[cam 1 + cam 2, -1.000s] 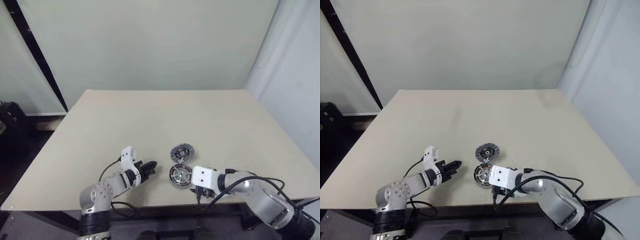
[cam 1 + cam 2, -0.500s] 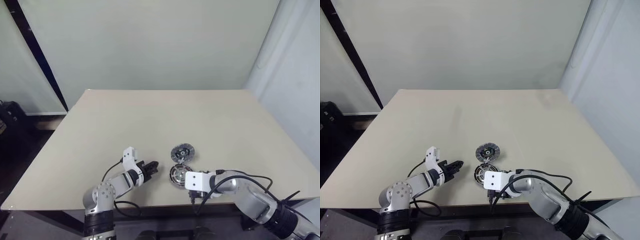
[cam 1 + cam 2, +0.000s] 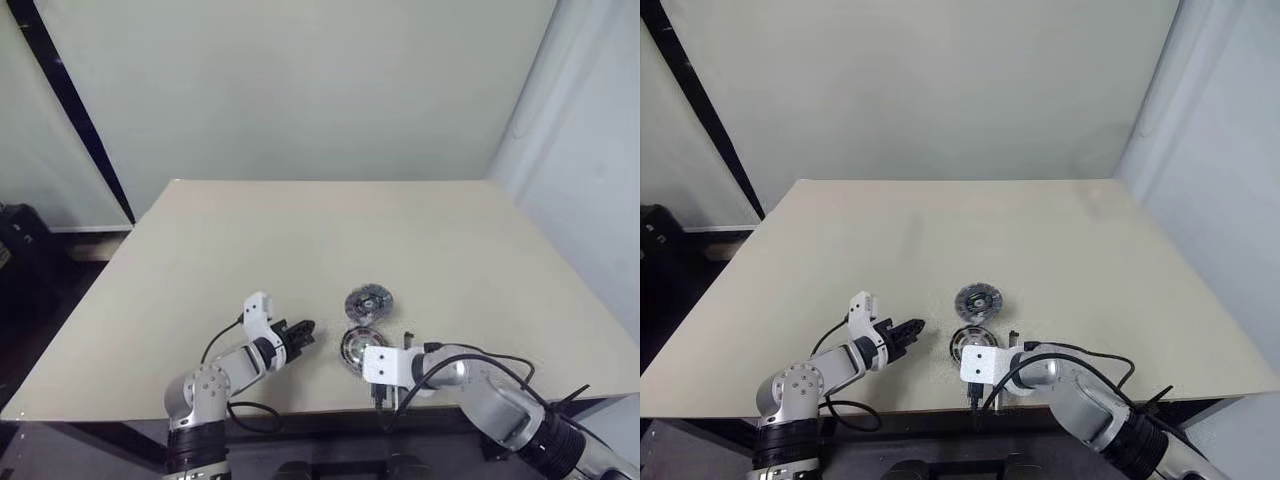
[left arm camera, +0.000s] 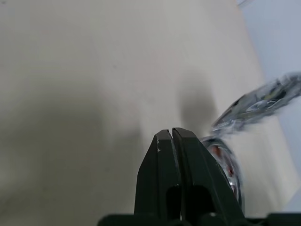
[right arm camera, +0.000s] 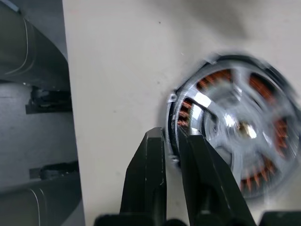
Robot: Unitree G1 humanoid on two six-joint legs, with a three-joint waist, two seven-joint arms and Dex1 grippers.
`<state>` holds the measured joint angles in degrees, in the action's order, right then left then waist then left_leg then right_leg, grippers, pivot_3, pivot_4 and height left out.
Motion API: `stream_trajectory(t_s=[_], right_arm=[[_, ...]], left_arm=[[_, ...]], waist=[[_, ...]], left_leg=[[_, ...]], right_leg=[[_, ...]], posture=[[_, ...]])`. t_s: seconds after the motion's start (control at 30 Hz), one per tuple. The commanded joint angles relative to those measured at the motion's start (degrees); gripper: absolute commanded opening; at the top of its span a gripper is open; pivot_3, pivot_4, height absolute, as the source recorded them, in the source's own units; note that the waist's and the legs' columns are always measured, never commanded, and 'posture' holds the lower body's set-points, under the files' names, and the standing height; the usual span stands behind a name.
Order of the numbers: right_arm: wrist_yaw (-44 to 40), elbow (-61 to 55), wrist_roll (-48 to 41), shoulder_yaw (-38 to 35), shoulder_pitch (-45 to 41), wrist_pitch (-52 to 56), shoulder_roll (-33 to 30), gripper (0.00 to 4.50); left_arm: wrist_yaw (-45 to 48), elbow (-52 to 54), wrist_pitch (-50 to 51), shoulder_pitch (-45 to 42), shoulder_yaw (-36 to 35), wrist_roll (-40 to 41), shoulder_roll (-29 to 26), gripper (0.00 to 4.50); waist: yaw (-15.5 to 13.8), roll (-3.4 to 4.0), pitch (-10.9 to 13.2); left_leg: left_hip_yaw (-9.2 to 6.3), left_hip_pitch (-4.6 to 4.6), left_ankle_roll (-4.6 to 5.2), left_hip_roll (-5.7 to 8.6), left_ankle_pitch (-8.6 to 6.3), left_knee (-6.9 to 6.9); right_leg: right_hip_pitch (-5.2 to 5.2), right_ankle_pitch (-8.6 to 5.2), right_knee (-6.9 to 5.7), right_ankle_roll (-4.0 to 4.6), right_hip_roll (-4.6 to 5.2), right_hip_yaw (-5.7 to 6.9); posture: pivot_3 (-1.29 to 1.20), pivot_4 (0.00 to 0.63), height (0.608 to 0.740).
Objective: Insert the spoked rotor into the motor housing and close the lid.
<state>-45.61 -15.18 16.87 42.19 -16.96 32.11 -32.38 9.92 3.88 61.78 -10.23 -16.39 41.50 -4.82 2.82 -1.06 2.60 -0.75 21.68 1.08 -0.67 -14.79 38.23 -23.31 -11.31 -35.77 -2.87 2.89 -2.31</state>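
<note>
Motor housing (image 5: 235,132), lower centre: rigid, probably slippery; rim was nipped between nearly closed right gripper (image 5: 170,136) fingers. Left gripper (image 4: 171,136) was closed, empty.

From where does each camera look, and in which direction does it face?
Head stereo pair: looks forward and down over the table; both arms show, left gripper shut.
Left wrist: looks along its shut fingers across the tabletop.
Right wrist: right gripper nips the rim of the motor housing.
Shared: the motor housing, with the spoked rotor seated in it, appears in all views.
</note>
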Motion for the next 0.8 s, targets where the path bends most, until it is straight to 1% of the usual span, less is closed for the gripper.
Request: stream_trajectory(t_s=[0.03, 0.13, 0.2, 0.3, 0.37, 0.47, 0.6, 0.7, 0.8], right_arm=[[1.15, 0.61, 1.51, -1.96, -0.32, -0.54, 0.52, 0.09], [1.66, 0.94, 0.78, -3.01, -0.17, -0.26, 1.62, 0.09], [1.75, 0.29, -1.16, -4.86, 0.27, 1.77, 3.63, 0.09], [1.67, -2.71, -4.91, -8.49, 1.34, 8.16, 8.25, 0.09], [2.97, -5.02, -7.09, -10.87, 2.17, 14.58, 12.51, 0.09], [6.32, -6.93, -8.80, -13.25, 3.03, 24.06, 18.61, 0.06], [12.84, -5.28, -10.11, -16.81, 3.46, 31.73, 26.82, 0.01], [16.87, -3.40, -11.34, -18.82, 3.14, 35.69, 31.80, 0.01], [18.58, -2.02, -12.07, -18.11, 2.37, 36.34, 32.70, 0.01]], left_arm=[[0.49, 1.88, -1.05, -0.94, 0.12, 0.54, -0.29, 0.00], [0.46, 1.77, -1.28, -0.99, 0.02, 0.48, -0.33, 0.00], [0.54, 1.62, -1.80, -0.97, -0.05, 0.30, -0.47, 0.00], [0.84, 1.20, -3.21, -0.71, -0.10, -0.32, -0.94, 0.00], [1.02, 0.65, -4.66, -0.58, -0.16, -0.89, -1.28, 0.00], [1.45, -0.03, -7.76, -0.43, -0.31, -1.87, -1.86, 0.00], [1.35, -0.98, -11.99, -0.49, -1.41, -2.87, -1.90, 0.00], [1.42, -1.65, -14.16, -0.29, -1.34, -3.83, -2.27, 0.00], [1.31, -2.07, -15.75, -0.14, -1.00, -4.48, -2.17, 0.00]], waist=[[0.00, 0.00, 0.00], [0.03, -0.02, 0.00], [0.02, -0.02, 0.00], [0.03, -0.02, 0.00], [0.01, -0.02, 0.00], [0.01, 0.00, -0.01], [-0.11, 0.01, -0.01], [-0.08, 0.01, -0.01], [-0.03, 0.01, -0.01]], left_leg=[[0.01, 0.00, -0.02, 0.00, 0.01, 0.00], [0.01, 0.00, -0.04, 0.00, 0.03, 0.03], [0.02, -0.01, -0.05, 0.00, 0.04, 0.04], [-0.01, -0.01, -0.06, -0.02, 0.06, 0.04], [0.00, 0.03, -0.06, -0.03, 0.06, 0.02], [-0.05, 0.06, -0.06, -0.03, 0.06, -0.04], [-0.05, 0.09, -0.08, -0.01, 0.05, -0.15], [-0.04, 0.17, -0.09, 0.02, 0.04, -0.14], [-0.05, 0.17, -0.21, 0.02, -0.02, -0.14]], right_leg=[[0.00, 0.00, 0.00, 0.00, 0.00, 0.00], [0.01, 0.00, 0.00, 0.00, 0.00, -0.01], [0.00, 0.00, -0.01, 0.00, 0.00, -0.01], [-0.01, 0.00, -0.08, 0.01, -0.02, -0.01], [-0.01, 0.01, -0.11, 0.02, -0.03, -0.02], [-0.06, 0.02, -0.16, 0.03, -0.05, -0.01], [-0.11, 0.02, -0.06, 0.03, -0.03, 0.00], [-0.15, 0.03, -0.04, 0.03, 0.02, -0.02], [-0.16, 0.04, -0.05, 0.03, 0.02, 0.00]], posture=[[0.00, 0.000, 0.740], [0.00, 0.000, 0.740], [0.00, 0.000, 0.740], [0.00, 0.000, 0.740], [0.00, 0.000, 0.740], [0.00, 0.000, 0.740], [0.00, 0.000, 0.740], [0.00, 0.000, 0.740], [0.00, 0.000, 0.740]])
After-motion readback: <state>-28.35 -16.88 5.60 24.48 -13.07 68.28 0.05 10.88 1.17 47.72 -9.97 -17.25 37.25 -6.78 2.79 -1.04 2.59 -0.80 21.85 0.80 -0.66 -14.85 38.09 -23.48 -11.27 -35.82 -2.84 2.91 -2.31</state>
